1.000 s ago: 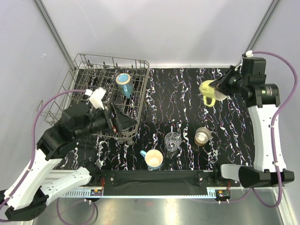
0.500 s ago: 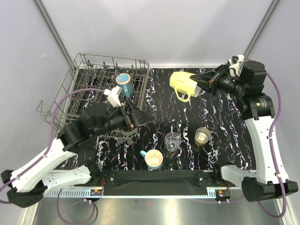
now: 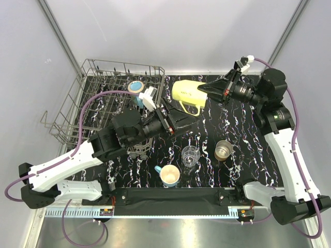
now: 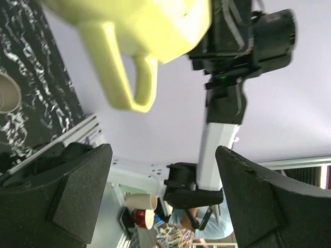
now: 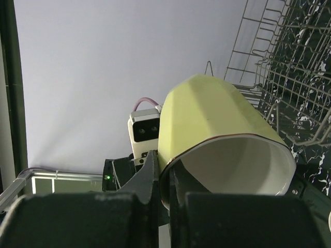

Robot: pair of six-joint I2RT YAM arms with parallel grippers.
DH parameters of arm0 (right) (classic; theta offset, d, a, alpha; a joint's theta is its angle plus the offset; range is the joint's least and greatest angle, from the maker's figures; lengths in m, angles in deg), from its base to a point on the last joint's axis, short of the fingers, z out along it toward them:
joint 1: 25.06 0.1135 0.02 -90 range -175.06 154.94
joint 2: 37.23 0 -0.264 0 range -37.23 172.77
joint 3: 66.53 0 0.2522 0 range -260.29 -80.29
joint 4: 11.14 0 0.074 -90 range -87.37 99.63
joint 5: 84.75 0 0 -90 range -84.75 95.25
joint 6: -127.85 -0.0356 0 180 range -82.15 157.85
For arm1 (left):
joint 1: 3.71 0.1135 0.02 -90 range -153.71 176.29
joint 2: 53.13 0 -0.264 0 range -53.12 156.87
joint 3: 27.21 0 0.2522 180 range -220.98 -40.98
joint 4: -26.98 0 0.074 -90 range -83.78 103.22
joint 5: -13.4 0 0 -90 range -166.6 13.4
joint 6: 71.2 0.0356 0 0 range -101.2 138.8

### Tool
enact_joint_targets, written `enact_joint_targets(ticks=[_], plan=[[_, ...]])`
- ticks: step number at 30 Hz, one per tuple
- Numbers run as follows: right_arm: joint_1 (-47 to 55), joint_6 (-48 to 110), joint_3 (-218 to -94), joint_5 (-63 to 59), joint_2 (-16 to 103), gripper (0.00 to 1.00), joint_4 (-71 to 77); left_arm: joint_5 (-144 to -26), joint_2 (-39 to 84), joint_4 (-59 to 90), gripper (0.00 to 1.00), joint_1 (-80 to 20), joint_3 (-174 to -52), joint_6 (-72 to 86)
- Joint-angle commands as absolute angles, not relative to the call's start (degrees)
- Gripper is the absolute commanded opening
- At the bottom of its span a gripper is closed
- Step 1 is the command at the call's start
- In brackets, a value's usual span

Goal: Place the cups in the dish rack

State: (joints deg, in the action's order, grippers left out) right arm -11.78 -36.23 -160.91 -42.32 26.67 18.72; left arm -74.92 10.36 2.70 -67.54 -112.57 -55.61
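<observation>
My right gripper (image 3: 206,91) is shut on the rim of a pale yellow mug (image 3: 187,92) and holds it in the air just right of the dish rack (image 3: 88,98). The right wrist view shows the mug (image 5: 217,124) pinched at its rim, with the rack (image 5: 282,98) behind. My left gripper (image 3: 182,117) is open and empty just below the mug's handle (image 4: 129,77). A teal mug (image 3: 136,87) lies in the rack. On the table stand a light-blue mug with cream inside (image 3: 169,175), a clear glass tumbler (image 3: 190,155) and a metal cup (image 3: 223,150).
The black marbled table (image 3: 248,129) ends at a black bar (image 3: 170,195) at the near edge. The rack fills the far left corner, against the grey walls. The left arm (image 3: 103,144) stretches across the rack's right front corner.
My right gripper has carried the yellow mug left, toward the rack. My left arm has swung right, out over the rack's edge, to just under the mug.
</observation>
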Motion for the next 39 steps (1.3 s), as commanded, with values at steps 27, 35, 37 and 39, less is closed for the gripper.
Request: enact_joint_targets(ticks=[27, 35, 37, 39], plan=[[-9.33, -44.50, -160.97, -47.57, 20.96, 0.00, 6.67, -67.36, 17.36, 6.19, 0.63, -68.84, -125.26, -57.23], [-8.01, -44.41, -160.88, -48.36, 21.74, 0.00, 7.28, -65.44, 17.01, 5.58, 0.00, -68.75, -125.09, -56.70], [-7.92, -43.10, -160.97, -48.36, 21.92, 0.00, 9.30, -63.95, 16.49, 3.83, 0.00, -68.75, -125.26, -56.09], [-7.74, -40.21, -161.85, -48.19, 22.18, 0.02, 11.75, -62.63, 15.96, 1.80, 0.00, -68.75, -126.05, -55.65]])
